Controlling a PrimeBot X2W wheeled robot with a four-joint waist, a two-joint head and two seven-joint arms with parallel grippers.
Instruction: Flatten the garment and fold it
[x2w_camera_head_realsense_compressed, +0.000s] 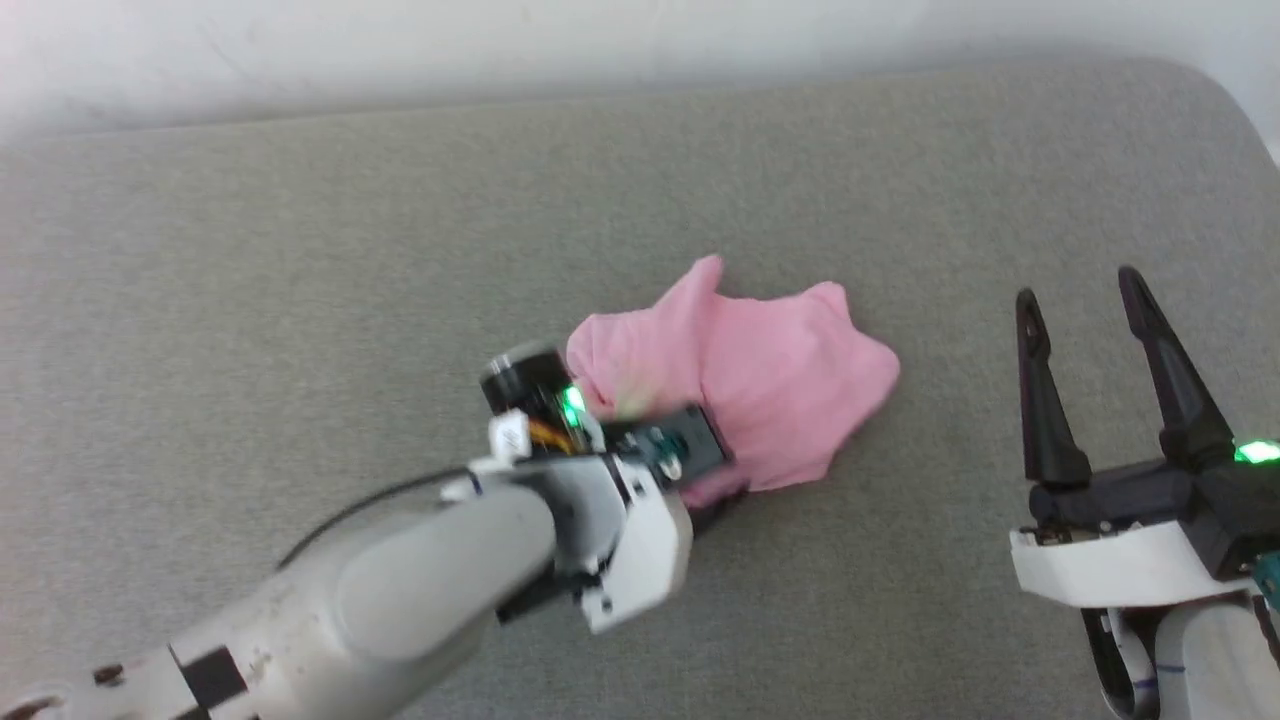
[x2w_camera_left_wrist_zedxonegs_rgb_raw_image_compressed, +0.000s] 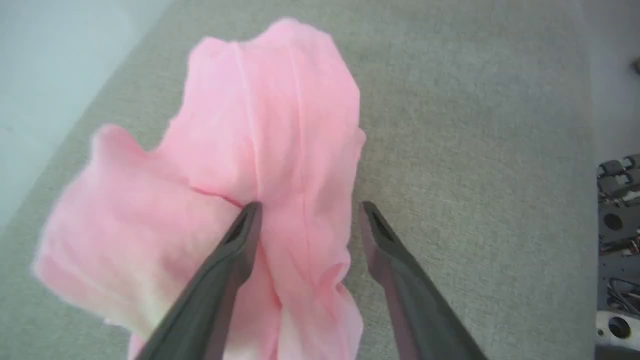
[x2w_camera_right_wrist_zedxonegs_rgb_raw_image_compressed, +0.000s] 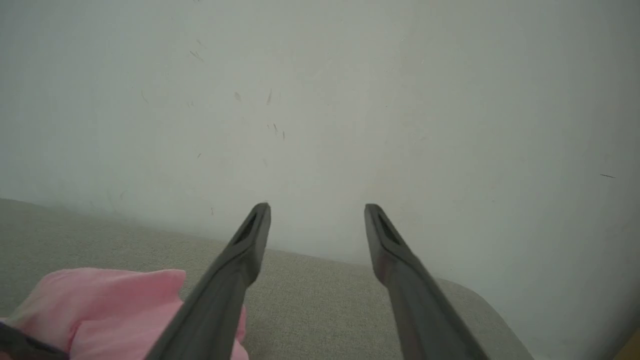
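Garment: the pink garment (x2w_camera_head_realsense_compressed: 760, 370) is lying bunched in a crumpled heap near the middle of the grey upholstered surface (x2w_camera_head_realsense_compressed: 300, 250), with its layers overlapping and nothing flattened yet.
Left gripper: the left gripper (x2w_camera_left_wrist_zedxonegs_rgb_raw_image_compressed: 309, 212) is hanging over the heap's lower-left part. Its two fingers are standing apart with a raised ridge of pink cloth between them, and nothing is being pinched.
Right gripper: the right gripper (x2w_camera_head_realsense_compressed: 1078, 285) is hovering with its fingers spread wide, well apart from the garment on its right side, carrying nothing.
Step, as judged: the spreading-out is only beginning, and a fresh hold on an edge is probably needed.
Risk of a thick pinch: closing here is likely to catch several layers at once, so a lift would be dragging the whole bundle instead of opening it.
Risk of snagging: a fingertip sliding under the thin cloth could be hooking a fold and twisting it tighter.
Risk of a one-handed pull: with the other arm so far off, nothing is anchoring the heap, so it may be sliding across the surface.
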